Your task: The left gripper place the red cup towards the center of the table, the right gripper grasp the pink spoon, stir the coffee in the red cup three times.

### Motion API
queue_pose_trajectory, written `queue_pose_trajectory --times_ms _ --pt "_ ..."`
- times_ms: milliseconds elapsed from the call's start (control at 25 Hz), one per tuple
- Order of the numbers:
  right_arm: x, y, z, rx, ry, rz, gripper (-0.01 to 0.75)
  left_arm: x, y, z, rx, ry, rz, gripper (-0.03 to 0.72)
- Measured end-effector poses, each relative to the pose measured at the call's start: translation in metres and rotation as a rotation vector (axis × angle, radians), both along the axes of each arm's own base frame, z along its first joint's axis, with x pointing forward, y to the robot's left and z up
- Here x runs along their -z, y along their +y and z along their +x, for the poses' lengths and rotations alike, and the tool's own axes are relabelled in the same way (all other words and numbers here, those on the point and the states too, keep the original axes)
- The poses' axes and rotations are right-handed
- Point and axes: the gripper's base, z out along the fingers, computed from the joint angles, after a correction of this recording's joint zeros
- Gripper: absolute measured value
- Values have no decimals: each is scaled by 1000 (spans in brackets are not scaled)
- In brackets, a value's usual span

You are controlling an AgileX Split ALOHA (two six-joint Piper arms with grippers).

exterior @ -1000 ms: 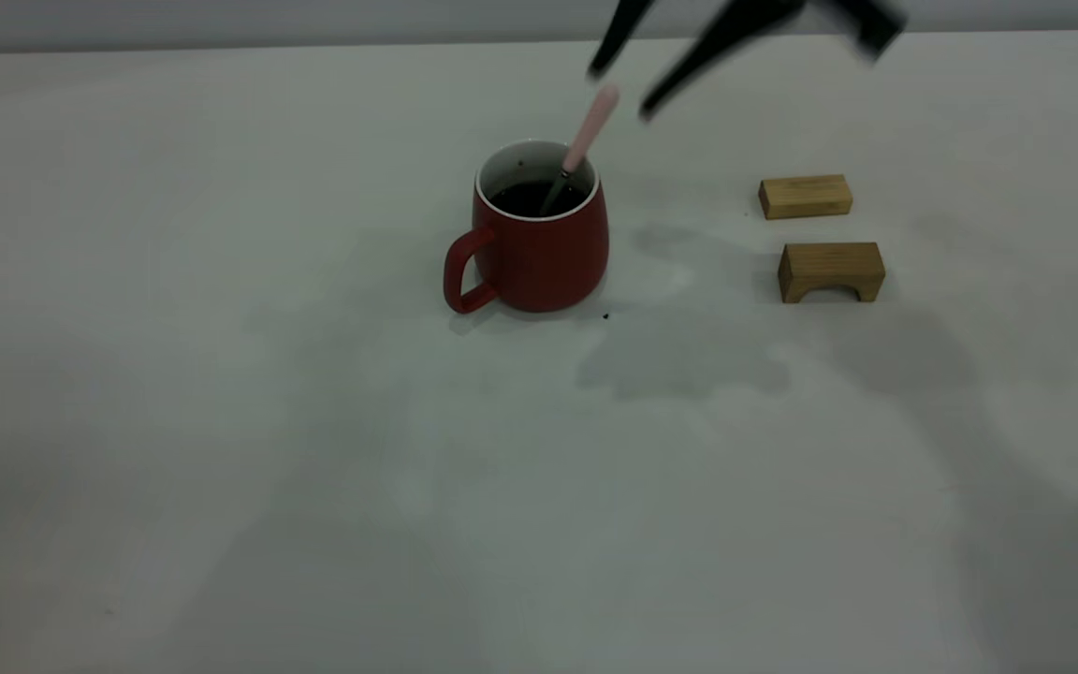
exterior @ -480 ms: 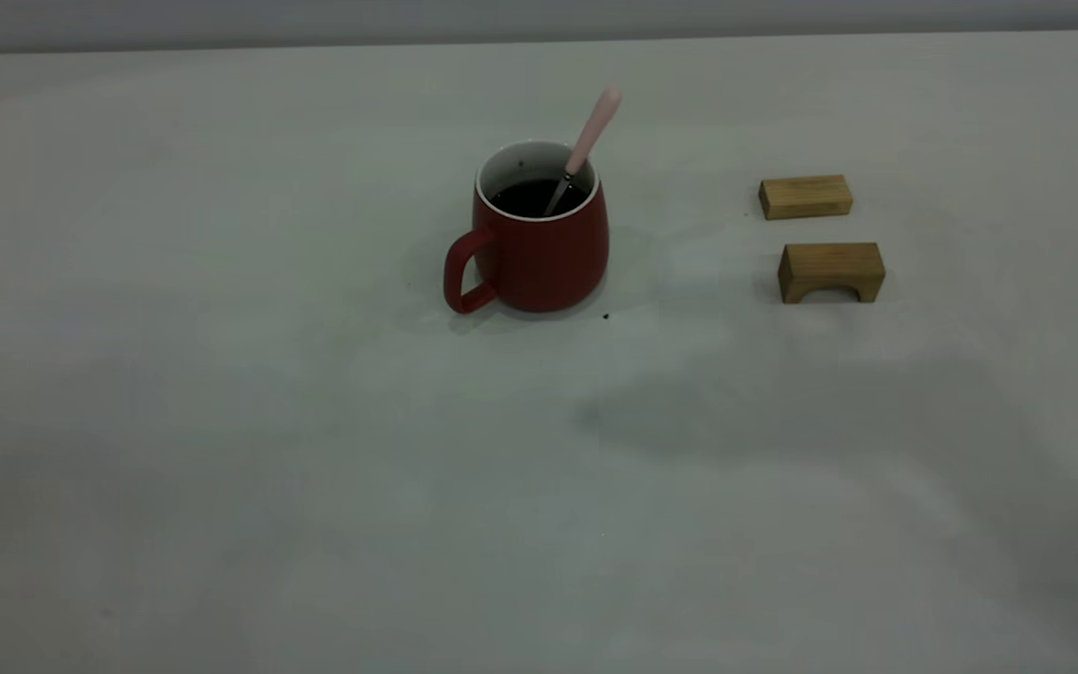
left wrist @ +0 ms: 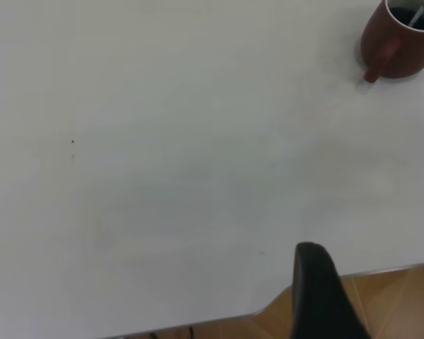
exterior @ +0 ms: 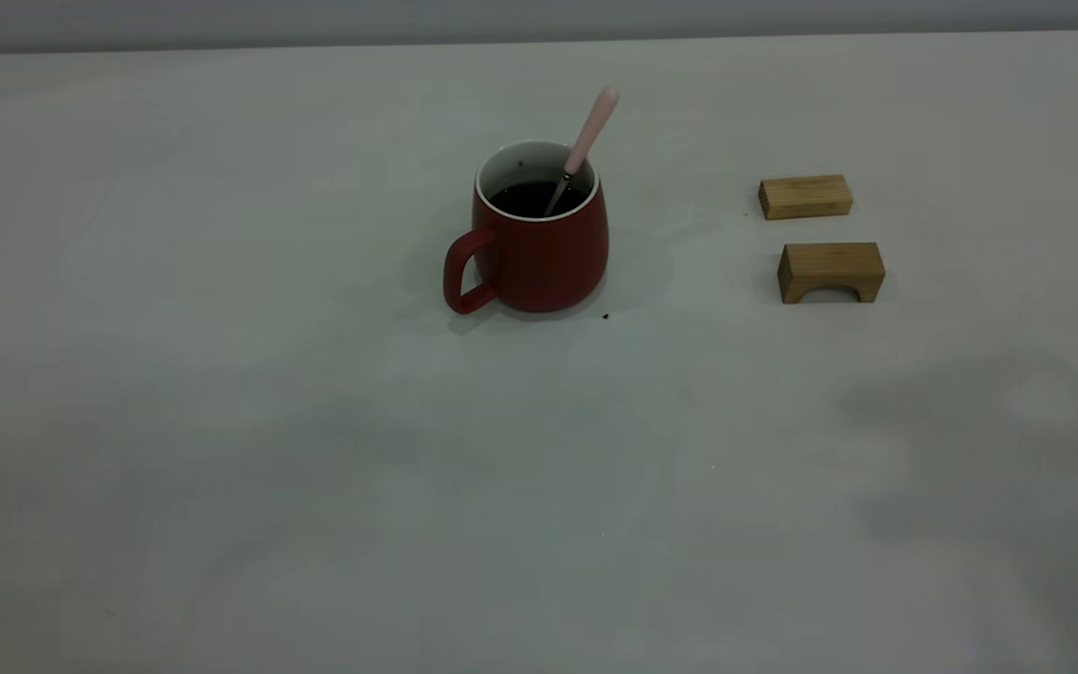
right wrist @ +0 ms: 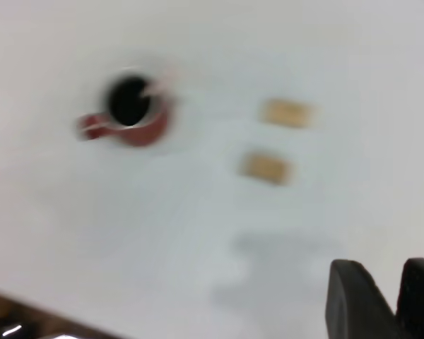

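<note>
The red cup [exterior: 539,253] stands upright near the middle of the table [exterior: 314,487], its handle pointing left. Dark coffee [exterior: 531,197] fills it. The pink spoon [exterior: 592,126] leans in the cup against the right rim, held by nothing. Neither gripper shows in the exterior view. In the left wrist view my left gripper [left wrist: 373,253] is open over the table's edge, far from the cup [left wrist: 399,49]. In the blurred right wrist view my right gripper [right wrist: 385,263] is high above the table with its fingers close together and nothing between them, well away from the cup [right wrist: 131,123].
Two wooden blocks lie right of the cup: a flat one [exterior: 805,197] and an arch-shaped one [exterior: 830,270] in front of it. A small dark speck [exterior: 605,316] sits by the cup's base. The table edge [left wrist: 198,325] and wooden floor show under the left gripper.
A second ago the right gripper hung open just above the spoon's handle; it has since left the exterior view and its shadow has slid to the front right. Cup and spoon have not moved.
</note>
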Motion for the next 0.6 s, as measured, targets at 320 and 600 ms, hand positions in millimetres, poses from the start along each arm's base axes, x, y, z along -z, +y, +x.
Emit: queue_pose_trajectory --times_ms 320,600 --pt "-11 -53 -130 124 -272 21 197 0 0 0 0 0 0 446" --pt "68 -66 -216 200 -367 64 203 0 0 0 0 0 0 446"
